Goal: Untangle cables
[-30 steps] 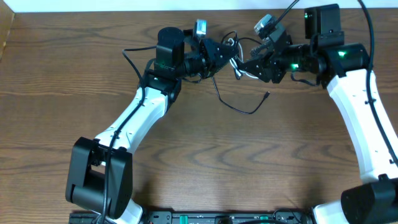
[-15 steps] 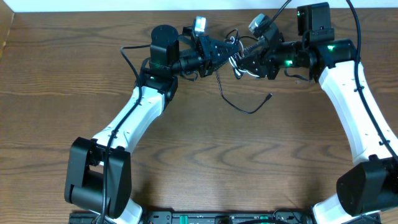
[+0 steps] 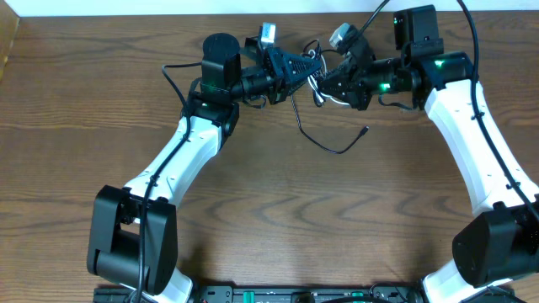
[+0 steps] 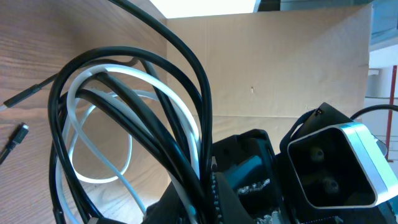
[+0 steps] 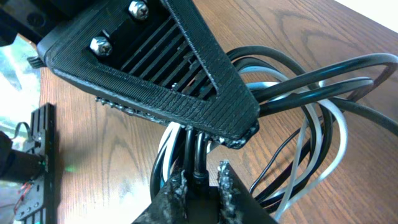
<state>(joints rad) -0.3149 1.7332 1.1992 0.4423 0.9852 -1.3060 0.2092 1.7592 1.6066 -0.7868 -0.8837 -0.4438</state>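
Observation:
The cables, one black (image 3: 324, 145) and one white (image 3: 322, 99), hang as a tangled bundle between my two grippers near the table's far edge. The left gripper (image 3: 305, 69) is shut on the bundle; in the left wrist view black loops (image 4: 186, 68) and white loops (image 4: 93, 179) fan out from its jaws (image 4: 189, 208). The right gripper (image 3: 327, 82) faces it from the right. Its fingers (image 5: 200, 177) are closed on black strands (image 5: 348, 68) beside white ones (image 5: 339, 134). A loose black tail ends in a small plug (image 3: 364, 130) hanging above the table.
The wooden table (image 3: 278, 219) stretches toward the near side. A white surface lies behind the grippers. The left arm's thicker black wire (image 3: 173, 80) loops out at the left. A box edge (image 3: 7, 42) sits at the far left.
The right gripper has moved slightly left, right up to the left gripper, and its jaws have closed on the bundle. The left gripper kept its hold.

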